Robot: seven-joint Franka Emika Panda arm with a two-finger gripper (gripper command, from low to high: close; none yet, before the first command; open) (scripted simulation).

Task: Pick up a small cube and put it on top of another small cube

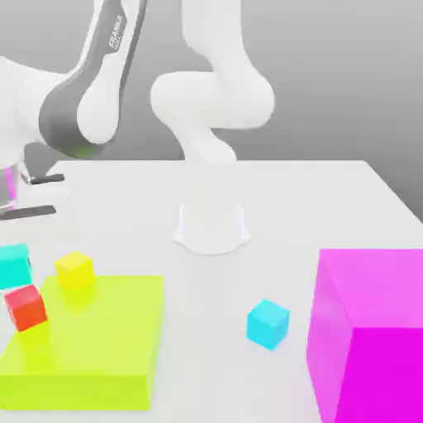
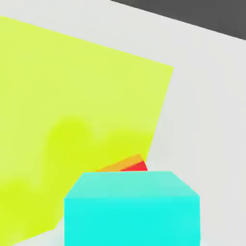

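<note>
One aqua cube [image 2: 132, 218] is clamped in the hand [image 1: 15, 255], approx. 11-12 o'clock of the red cube [image 1: 26, 308] in the ext. view; placing step now, so centre over red, lower gently, then let go.

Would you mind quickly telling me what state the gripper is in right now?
Gripper: closed, holding the small turquoise cube between its jaws.

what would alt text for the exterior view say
A turquoise cube hangs at the left edge near a red cube and yellow cube on a lime block; right, a cyan cube and large magenta block.
</note>
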